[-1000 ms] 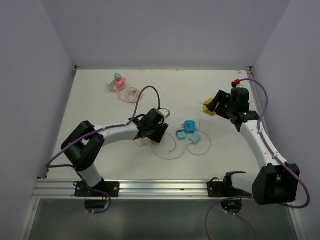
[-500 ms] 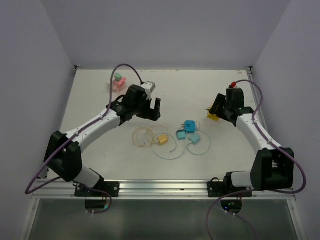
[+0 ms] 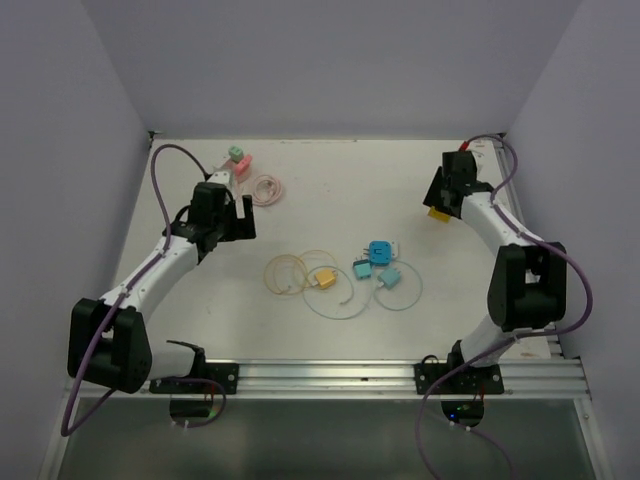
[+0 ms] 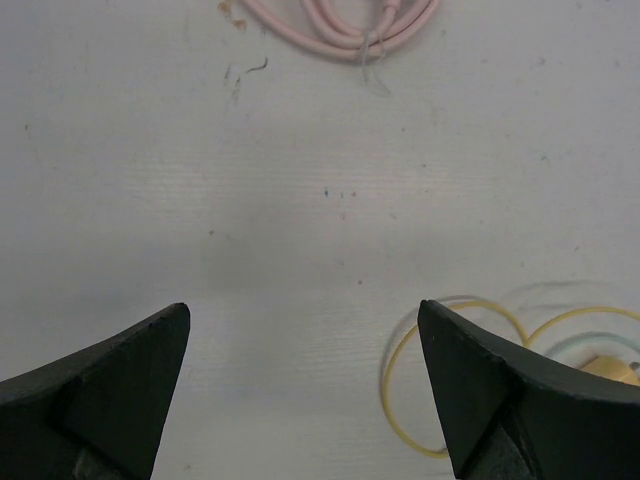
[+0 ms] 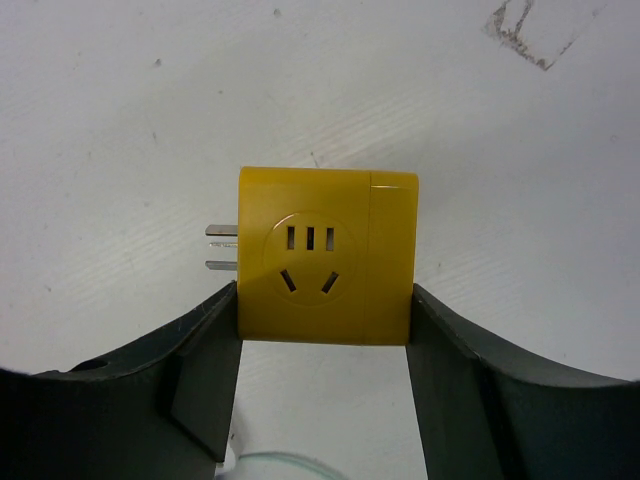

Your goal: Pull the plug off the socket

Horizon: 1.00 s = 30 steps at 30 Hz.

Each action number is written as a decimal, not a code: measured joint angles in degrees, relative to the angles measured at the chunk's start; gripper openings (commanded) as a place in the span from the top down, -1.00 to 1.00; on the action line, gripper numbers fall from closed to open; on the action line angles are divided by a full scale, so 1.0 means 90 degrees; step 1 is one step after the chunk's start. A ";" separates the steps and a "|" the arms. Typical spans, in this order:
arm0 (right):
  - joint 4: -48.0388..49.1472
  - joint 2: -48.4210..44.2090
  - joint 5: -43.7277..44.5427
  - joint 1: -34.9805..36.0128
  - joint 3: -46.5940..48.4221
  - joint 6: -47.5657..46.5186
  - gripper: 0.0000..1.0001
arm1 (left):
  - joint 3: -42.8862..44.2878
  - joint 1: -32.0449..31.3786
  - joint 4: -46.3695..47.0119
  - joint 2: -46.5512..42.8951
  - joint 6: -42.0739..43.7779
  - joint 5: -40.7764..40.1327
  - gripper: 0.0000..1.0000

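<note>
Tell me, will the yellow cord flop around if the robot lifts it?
Probably floppy: the yellow cord lies in thin loose loops on the table. It looks light, so a push would likely slide it and bend its shape. The yellow plug at its end might dangle and swing.

Readable text: none was found in any view | labels, brands, numbers, signs: none can be made out | yellow socket (image 5: 325,255): only plug slots are shown on its face, no marking can be read
</note>
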 measured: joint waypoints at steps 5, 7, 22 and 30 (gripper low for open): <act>0.0015 0.0865 0.0478 0.0002 0.0695 0.0049 1.00 | -0.0131 -0.0012 0.0029 0.0007 0.0070 -0.0593 -0.99; 0.0002 0.1178 0.0670 0.0000 0.0947 0.0051 1.00 | -0.0131 -0.0012 0.0049 -0.0005 0.0092 -0.0780 -0.99; 0.0146 0.2232 0.0889 0.0000 0.1564 0.0117 -0.28 | -0.0131 -0.0010 0.0080 -0.0007 0.0138 -0.1163 -0.99; 0.0075 0.2042 0.0721 0.0002 0.1503 0.0238 -0.98 | -0.0131 0.0036 0.0080 -0.0007 0.0136 -0.1100 -0.99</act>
